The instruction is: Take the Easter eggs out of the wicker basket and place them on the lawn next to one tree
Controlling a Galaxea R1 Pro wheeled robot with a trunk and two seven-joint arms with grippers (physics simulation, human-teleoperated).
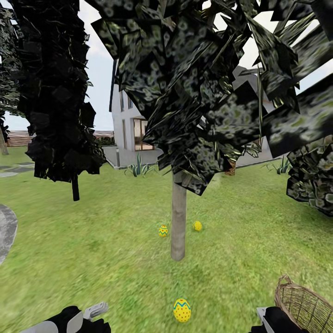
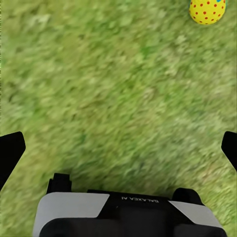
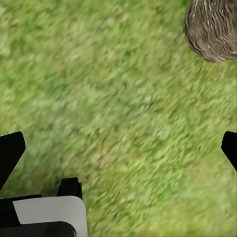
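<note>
Standing on the lawn (image 1: pixel 92 259) before the tree (image 1: pixel 178 222), the robot appears to be at the close of the task; three eggs lie on the grass, counted one by one: one egg (image 1: pixel 163 231) just beside the trunk at its nine o'clock, a second egg (image 1: pixel 197 225) just beside it at three o'clock, and a third egg (image 1: pixel 182 310) nearer the robot, at the trunk's six o'clock and somewhat apart from it; in the left wrist view this near egg (image 2: pixel 208 11) rests on bare grass ahead of the left gripper (image 2: pixel 118 148), whose fingers stand spread wide with nothing between them; the right gripper (image 3: pixel 118 148) is likewise spread and empty over grass. One basket (image 1: pixel 306 303) sits at the robot's two o'clock, and what shows of its inside looks empty, though part is cut off; the right wrist view catches its woven wall (image 3: pixel 213 29). Judging from this, the last egg has been set down; the next move calls only for checking that the near egg counts as next to the trunk, and nudging it closer if not. One dark tree (image 1: pixel 60 92) stands at ten o'clock; one house (image 1: pixel 134 125) lies beyond.
</note>
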